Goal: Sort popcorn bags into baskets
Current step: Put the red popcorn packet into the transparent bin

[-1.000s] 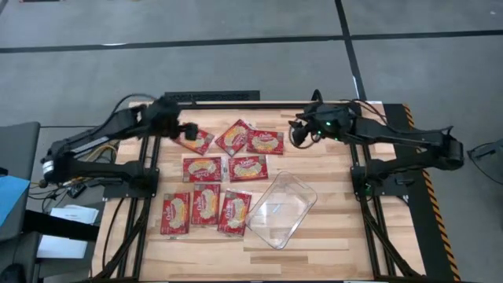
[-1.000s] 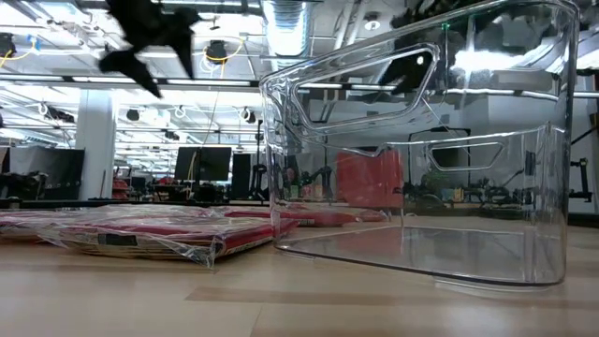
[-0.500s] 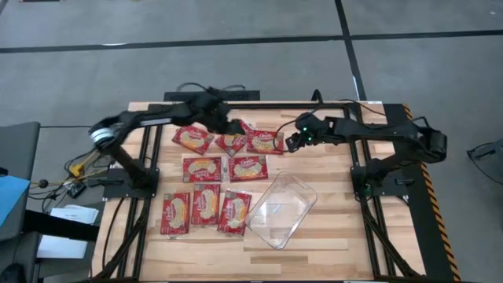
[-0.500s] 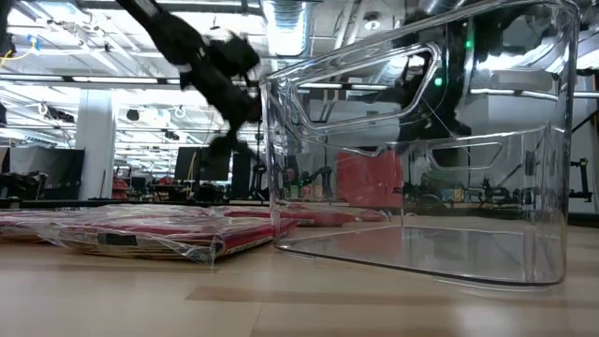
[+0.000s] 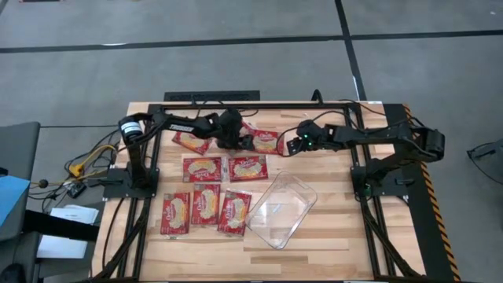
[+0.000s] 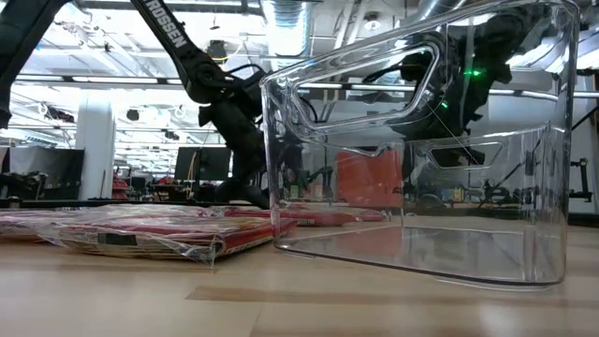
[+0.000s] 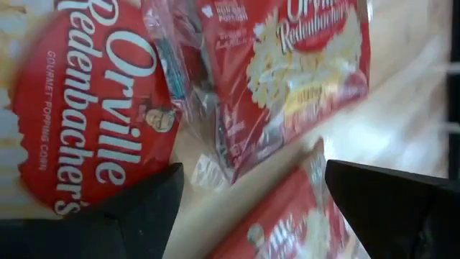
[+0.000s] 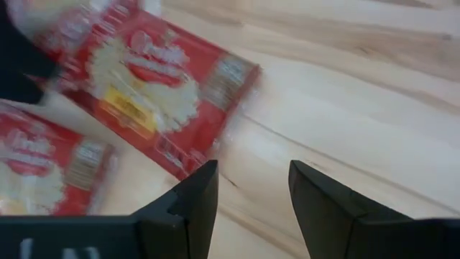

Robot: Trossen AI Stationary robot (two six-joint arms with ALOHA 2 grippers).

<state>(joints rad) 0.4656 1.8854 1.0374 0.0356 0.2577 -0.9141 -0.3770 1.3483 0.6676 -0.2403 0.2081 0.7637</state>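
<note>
Eight red popcorn bags lie flat on the wooden table: three in the far row (image 5: 192, 141), two in the middle (image 5: 203, 168), three in the near row (image 5: 206, 206). The clear tub (image 5: 283, 208) stands on its base to their right and fills the low view as tub (image 6: 421, 140). My left gripper (image 5: 234, 137) is open low over the far row's middle bag; in its wrist view my left gripper (image 7: 251, 191) spans bag edges (image 7: 287, 79). My right gripper (image 5: 293, 145) is open beside the far row's right bag (image 5: 266, 141), seen as bag (image 8: 154, 90) ahead of my right gripper (image 8: 248, 188).
Bare wood (image 5: 346, 181) lies right of the tub and ahead of my right gripper (image 8: 345, 93). Both arms reach over the table's far half, with their bases at the left and right edges. Black frame rails run along the table's sides (image 5: 369, 228).
My left gripper has swung toward the table's right, from the far row's left bag to its middle bag, and come down. My right gripper has moved down toward the far row's right bag. The bags and the tub have stayed where they were.
</note>
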